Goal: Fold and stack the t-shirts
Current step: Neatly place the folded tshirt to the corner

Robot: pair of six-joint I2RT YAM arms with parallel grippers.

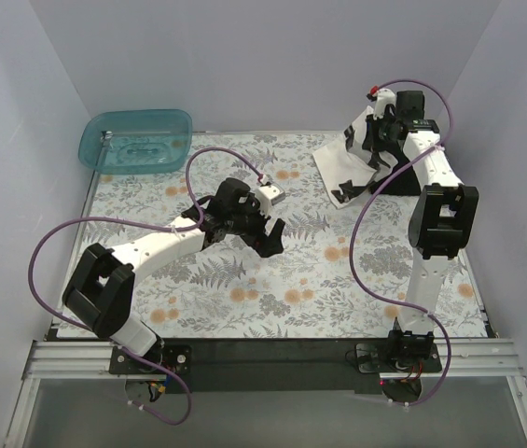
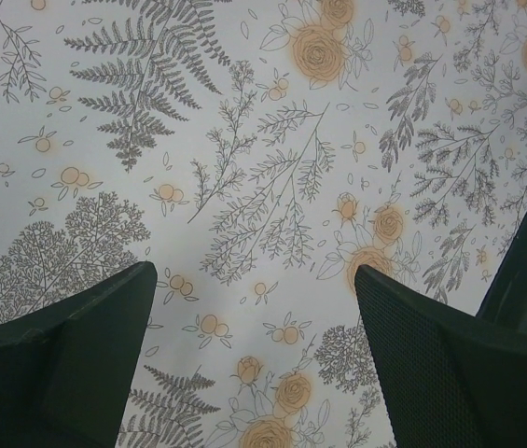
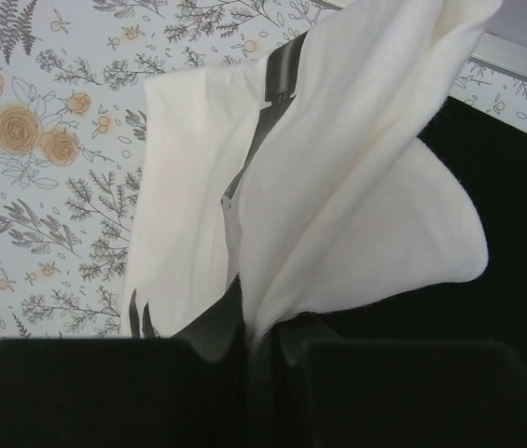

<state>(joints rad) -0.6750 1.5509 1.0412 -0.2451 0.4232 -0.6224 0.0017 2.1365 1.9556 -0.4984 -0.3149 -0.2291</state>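
Note:
A cream-white t-shirt [image 1: 354, 159] with black marks hangs bunched at the far right of the table; its lower edge still rests on the cloth. My right gripper [image 1: 386, 117] is shut on its top and holds it up. In the right wrist view the white fabric [image 3: 338, 187] runs down into the closed jaws. Black fabric [image 3: 515, 233], apparently the black t-shirt, lies beneath it at the right. My left gripper [image 1: 268, 238] is open and empty above the table's middle. In the left wrist view its fingers [image 2: 450, 364] stand wide apart over the bare cloth.
The grey-and-orange floral cloth [image 1: 244, 280] covers the table. A translucent teal tub [image 1: 137, 140] stands at the far left corner. White walls close in the left, back and right sides. A black rail [image 1: 272, 350] runs along the near edge.

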